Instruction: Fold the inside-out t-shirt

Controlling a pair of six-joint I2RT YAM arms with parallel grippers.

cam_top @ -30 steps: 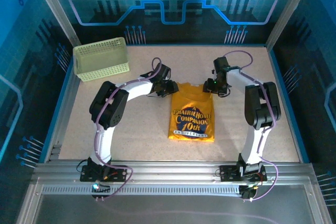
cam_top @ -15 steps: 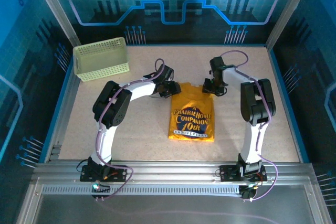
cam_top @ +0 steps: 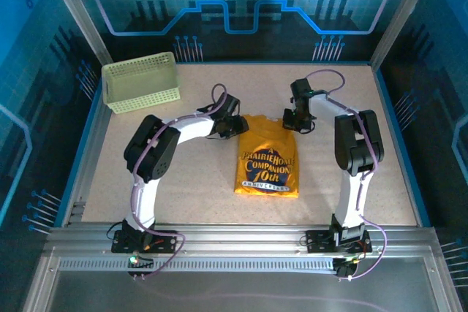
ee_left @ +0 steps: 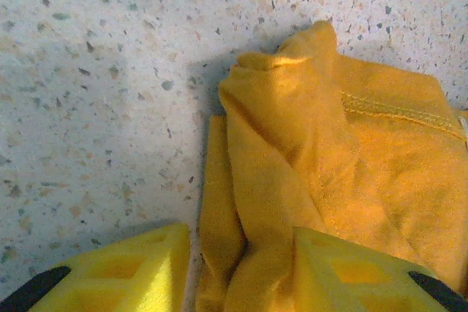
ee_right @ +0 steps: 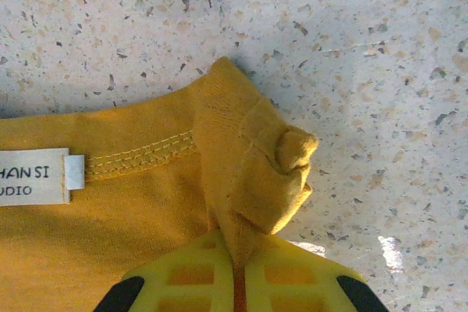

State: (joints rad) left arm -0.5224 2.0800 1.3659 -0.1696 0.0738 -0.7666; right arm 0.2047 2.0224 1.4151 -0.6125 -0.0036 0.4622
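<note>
- A mustard-yellow inside-out t-shirt [cam_top: 268, 157] lies folded into a narrow upright rectangle at the middle of a speckled beige table [cam_top: 183, 180], seen from above.
- Dark printed lettering covers the near half of the cloth.
- The garment's far edge is no wider than the rest, and one arm meets it at each far corner.
- The left end effector [cam_top: 235, 126] sits at the far left corner of the shirt, low on the table.
- In the left wrist view, its two yellow fingers [ee_left: 124, 272] stand partly apart, with a thick bunched fold of yellow cloth filling the gap between them. They seem not yet to be clamped on that fold, though the contact point is at the very edge of the view.
- Beyond the fingers, the cloth rises in a crumpled peak and casts a shadow on the table to its left.
- The right end effector [cam_top: 296, 122] sits at the far right corner of the shirt.
- In the right wrist view, its yellow fingers [ee_right: 292, 283] are pressed together on a thin pinch of cloth, which bulges into a small knot just past the tips.
- A white sewn-in label [ee_right: 33, 175] with dark letters lies beside a stitched seam, left of the pinched corner.
- A pale green lattice basket [cam_top: 141, 82] stands at the far left of the table, well apart from the shirt.
</note>
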